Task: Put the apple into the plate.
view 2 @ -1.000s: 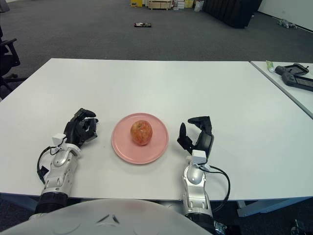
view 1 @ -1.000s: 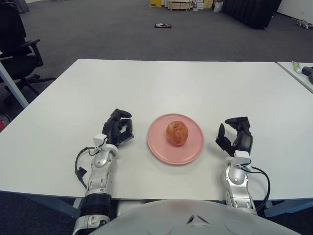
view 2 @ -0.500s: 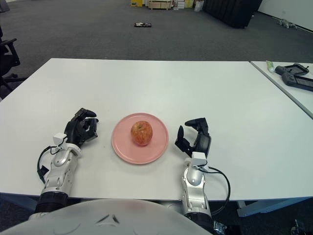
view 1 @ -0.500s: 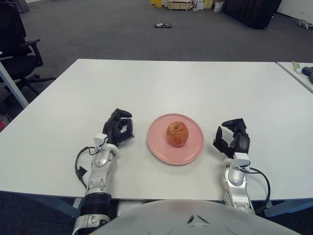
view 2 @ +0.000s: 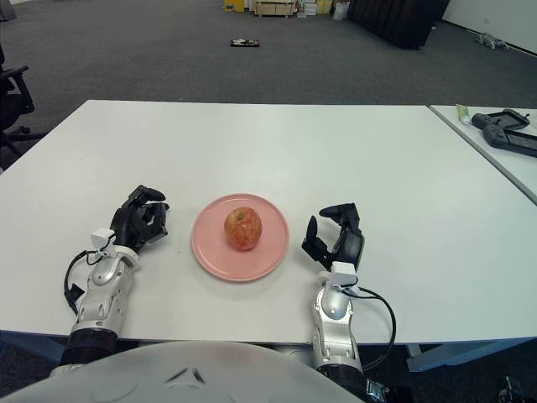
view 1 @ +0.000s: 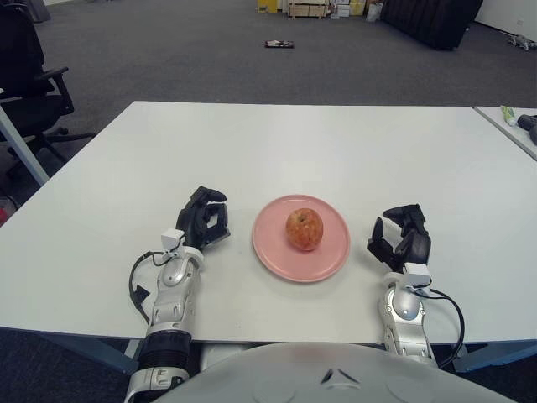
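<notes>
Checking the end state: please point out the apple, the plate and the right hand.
apple (view 1: 304, 229), left eye view, middle of the fruit.
plate (view 1: 273, 256), left eye view, bare pink rim.
right hand (view 2: 336, 239), right eye view, palm.

Bright, even light falls from overhead across the white bench (view 1: 336, 151), which shows no harsh glare. Shadows are faint and soft, hugging the plate (view 1: 327, 260) rim. Focus is sharp throughout.

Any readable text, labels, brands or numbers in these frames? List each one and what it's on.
None readable.
The apple, pink plate and white table carry no print.
The left hand and right hand, either side of the plate, show no legible markings.
The green tube on the neighbouring table and the boxes on the far floor are too small to read.
</notes>
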Controlling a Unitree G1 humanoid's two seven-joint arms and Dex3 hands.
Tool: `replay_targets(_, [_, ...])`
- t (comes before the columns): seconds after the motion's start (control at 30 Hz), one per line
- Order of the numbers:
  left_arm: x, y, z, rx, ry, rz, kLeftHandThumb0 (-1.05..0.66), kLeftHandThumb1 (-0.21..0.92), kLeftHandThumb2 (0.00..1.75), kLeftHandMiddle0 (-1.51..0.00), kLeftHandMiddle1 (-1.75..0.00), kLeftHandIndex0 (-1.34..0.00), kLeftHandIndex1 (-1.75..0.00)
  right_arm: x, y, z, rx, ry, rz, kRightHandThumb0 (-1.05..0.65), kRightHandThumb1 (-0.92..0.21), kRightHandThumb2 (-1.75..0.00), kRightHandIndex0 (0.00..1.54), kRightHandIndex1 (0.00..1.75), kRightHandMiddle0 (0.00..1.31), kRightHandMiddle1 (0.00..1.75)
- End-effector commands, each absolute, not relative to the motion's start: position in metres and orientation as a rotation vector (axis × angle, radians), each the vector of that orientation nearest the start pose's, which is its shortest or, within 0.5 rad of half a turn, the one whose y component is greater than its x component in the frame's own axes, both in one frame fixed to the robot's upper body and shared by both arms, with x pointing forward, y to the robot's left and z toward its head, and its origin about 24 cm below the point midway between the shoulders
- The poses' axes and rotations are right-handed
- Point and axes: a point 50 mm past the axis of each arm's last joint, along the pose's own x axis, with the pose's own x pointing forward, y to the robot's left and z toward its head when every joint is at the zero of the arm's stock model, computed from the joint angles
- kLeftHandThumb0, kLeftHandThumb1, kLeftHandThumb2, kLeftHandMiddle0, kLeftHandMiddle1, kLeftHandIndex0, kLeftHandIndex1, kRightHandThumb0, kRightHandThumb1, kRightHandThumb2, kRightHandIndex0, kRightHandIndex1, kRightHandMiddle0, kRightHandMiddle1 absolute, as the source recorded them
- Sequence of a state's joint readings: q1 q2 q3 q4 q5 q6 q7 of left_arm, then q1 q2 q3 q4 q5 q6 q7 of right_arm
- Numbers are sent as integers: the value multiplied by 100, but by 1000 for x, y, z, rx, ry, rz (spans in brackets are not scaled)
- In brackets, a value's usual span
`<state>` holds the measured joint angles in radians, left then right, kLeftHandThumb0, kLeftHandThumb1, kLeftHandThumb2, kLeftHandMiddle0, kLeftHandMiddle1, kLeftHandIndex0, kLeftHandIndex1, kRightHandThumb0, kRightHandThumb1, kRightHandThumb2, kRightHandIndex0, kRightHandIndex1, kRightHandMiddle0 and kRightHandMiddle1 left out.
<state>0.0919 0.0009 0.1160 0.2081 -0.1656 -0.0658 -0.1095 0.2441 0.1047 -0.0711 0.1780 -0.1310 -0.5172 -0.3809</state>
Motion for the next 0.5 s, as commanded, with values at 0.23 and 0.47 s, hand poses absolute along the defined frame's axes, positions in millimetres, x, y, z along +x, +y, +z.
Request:
replay_targets(0.23, [217, 176, -27, -165, 250, 57, -44, 43, 118, -118, -175, -52, -175, 182, -171, -5, -22, -100, -467, -40, -60, -97, 65, 133, 39, 175])
replay_targets(0.47, [216, 176, -27, -162, 250, 57, -44, 43, 118, -118, -175, -52, -175, 181, -171, -6, -28, -98, -459, -40, -61, -96, 65, 134, 39, 175])
